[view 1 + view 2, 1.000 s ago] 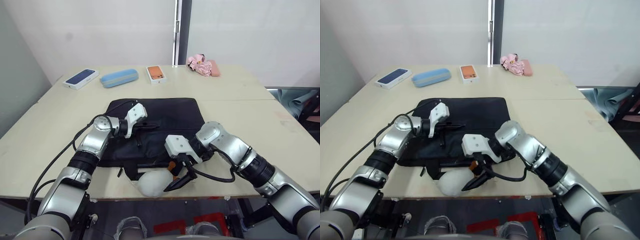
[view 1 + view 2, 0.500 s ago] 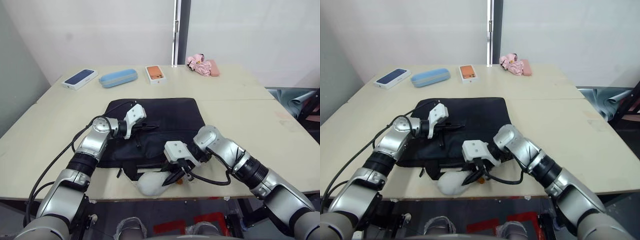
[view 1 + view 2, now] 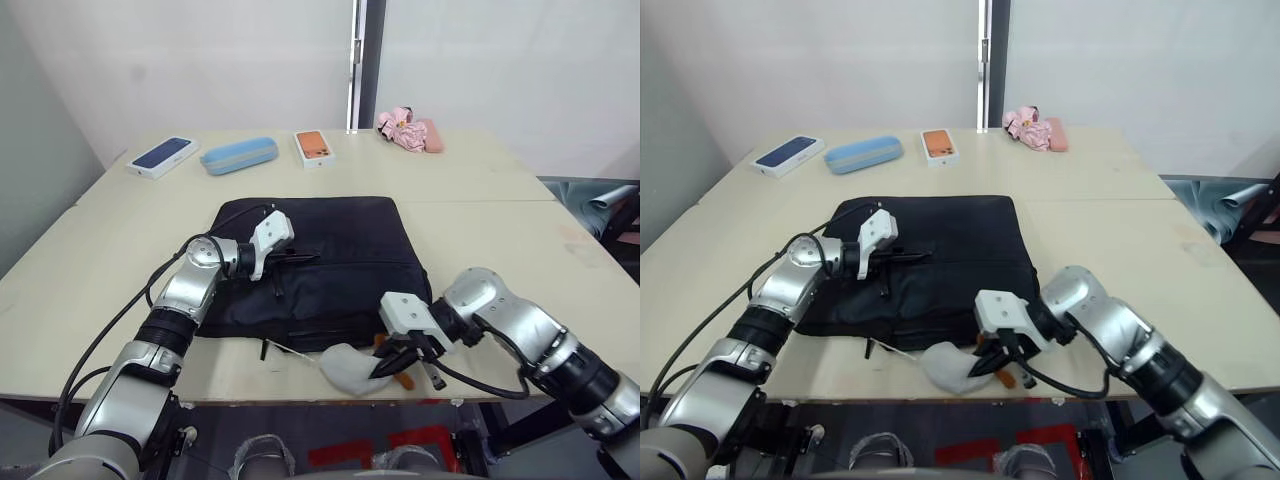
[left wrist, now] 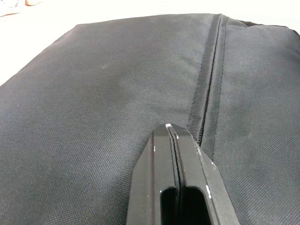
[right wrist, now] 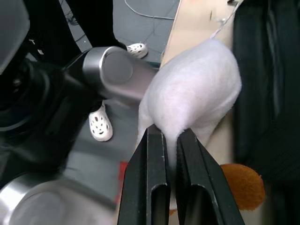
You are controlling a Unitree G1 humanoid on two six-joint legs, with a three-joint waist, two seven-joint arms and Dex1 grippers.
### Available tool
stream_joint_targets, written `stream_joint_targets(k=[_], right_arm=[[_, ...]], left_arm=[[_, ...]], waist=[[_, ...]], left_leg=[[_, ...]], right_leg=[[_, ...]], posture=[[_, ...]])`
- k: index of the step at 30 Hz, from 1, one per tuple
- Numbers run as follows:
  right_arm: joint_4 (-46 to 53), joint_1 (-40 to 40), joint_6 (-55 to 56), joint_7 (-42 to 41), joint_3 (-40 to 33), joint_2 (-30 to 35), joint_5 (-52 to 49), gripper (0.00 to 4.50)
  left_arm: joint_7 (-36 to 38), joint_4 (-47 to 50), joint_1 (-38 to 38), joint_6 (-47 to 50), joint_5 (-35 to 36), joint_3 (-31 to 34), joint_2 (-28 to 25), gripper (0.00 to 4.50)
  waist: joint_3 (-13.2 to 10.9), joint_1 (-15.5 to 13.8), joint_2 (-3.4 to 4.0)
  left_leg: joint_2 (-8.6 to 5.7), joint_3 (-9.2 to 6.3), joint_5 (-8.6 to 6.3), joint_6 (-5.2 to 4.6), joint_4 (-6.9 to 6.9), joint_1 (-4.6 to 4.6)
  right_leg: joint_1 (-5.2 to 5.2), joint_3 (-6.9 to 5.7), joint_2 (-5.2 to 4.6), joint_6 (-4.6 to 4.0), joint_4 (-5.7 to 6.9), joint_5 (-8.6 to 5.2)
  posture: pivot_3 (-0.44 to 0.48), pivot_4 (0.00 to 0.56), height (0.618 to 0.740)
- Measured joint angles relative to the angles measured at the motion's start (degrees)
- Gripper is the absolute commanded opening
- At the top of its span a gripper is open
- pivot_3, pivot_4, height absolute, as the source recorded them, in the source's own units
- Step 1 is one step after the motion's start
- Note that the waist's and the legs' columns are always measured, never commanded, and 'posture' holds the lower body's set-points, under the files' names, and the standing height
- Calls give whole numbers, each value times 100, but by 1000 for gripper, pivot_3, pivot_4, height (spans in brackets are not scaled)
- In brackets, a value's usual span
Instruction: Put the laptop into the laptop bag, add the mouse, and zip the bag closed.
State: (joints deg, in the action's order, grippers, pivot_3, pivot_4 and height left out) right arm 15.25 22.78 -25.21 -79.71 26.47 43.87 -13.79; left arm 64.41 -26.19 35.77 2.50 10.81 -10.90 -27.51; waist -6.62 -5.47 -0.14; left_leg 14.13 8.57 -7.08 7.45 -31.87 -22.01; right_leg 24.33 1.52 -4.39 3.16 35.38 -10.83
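The black laptop bag [image 3: 335, 235] lies flat on the beige table, and the seam of its zipper [image 4: 206, 93] runs past my left gripper [image 3: 312, 257]. That gripper is shut, with its tips resting on the bag's top face. At the table's front edge, by the bag's near right corner, my right gripper [image 3: 385, 367] is shut on a soft white lump [image 3: 345, 368]. Its fingers [image 5: 154, 140] pinch the lump's edge. A small orange piece [image 5: 240, 182] sits beside it. A thin pale cord [image 3: 290, 350] runs from the lump toward the bag. The laptop and the mouse are out of view.
Along the table's far side lie a boxed dark-blue phone [image 3: 161, 156], a light-blue case [image 3: 238, 155], an orange phone box [image 3: 314, 147] and a pink cloth bundle [image 3: 408, 130]. The white lump lies just inside the front edge. Bare table lies right of the bag.
My right gripper closed on the white lump, which has shifted to the right along the front edge, from near the bag's middle toward its right corner. The left gripper stayed put.
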Motion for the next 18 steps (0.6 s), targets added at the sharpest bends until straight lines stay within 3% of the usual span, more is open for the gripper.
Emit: stream_joint_targets(k=[9, 18], right_arm=[[1017, -304, -933, 272, -584, 636, -498, 15], [1000, -280, -1237, 275, -867, 1045, -778, 15]], left_arm=[[33, -8, -46, -82, 0, -4, 6, 0], [43, -7, -47, -123, 0, -26, 6, 0]], waist=[[2, 0, 2], [2, 8, 3]], left_leg=[[-2, 7, -1, 1, 20, 0], [-2, 19, -2, 2, 38, -2]], right_leg=[[2, 2, -1, 9, -24, -5], [11, 6, -1, 11, -35, -7]], posture=[[0, 150, 740], [0, 150, 740]])
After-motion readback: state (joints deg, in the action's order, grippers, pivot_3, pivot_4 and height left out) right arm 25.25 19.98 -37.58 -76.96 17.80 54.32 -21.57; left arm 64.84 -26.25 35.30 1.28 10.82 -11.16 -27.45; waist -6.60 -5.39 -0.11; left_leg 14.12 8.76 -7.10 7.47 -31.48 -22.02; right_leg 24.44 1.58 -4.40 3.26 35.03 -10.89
